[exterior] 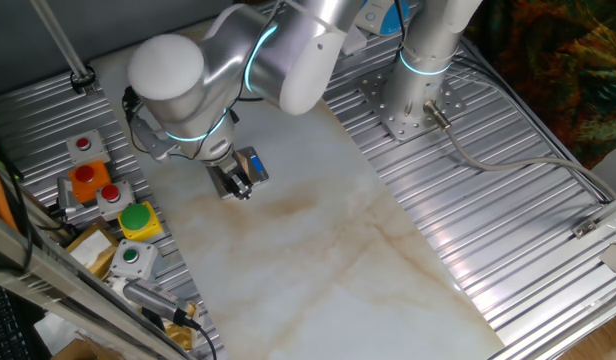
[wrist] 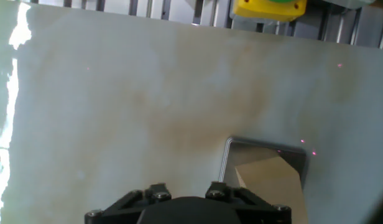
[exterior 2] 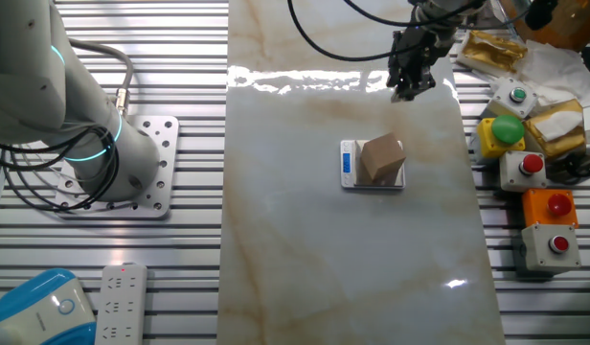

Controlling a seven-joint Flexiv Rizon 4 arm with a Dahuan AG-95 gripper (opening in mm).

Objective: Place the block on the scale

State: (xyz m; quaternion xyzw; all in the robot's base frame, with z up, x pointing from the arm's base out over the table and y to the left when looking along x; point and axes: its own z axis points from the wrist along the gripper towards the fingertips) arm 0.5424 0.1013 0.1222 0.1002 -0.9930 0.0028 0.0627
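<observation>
No brand, label or legible writing could be made out in any view; the printing on the devices at the table edges was too small to be read.

The wooden block (exterior 2: pixel 381 158) was seen resting on the scale (exterior 2: pixel 349 163), a small grey metal plate with a blue strip along one edge, set on the marble-patterned tabletop (exterior 2: pixel 305 268). In the other fixed view the block was turned slightly relative to the plate and covered most of it.

The gripper (exterior 2: pixel 407 88) was held above the tabletop, apart from the block and touching nothing; in that view it lay beyond the scale, towards the far edge of the table. In the hand view the block (wrist: pixel 269 186) and the plate's rim (wrist: pixel 227 152) were seen at lower right, just beside the hand's dark body. In one fixed view the scale (exterior: pixel 254 166) was mostly hidden behind the gripper (exterior: pixel 235 188).

The fingers were partly spread; nothing was seen between them.

A yellow box with a green button (exterior 2: pixel 506 131) and boxes with red buttons (exterior 2: pixel 532 165) were placed beside the tabletop.
</observation>
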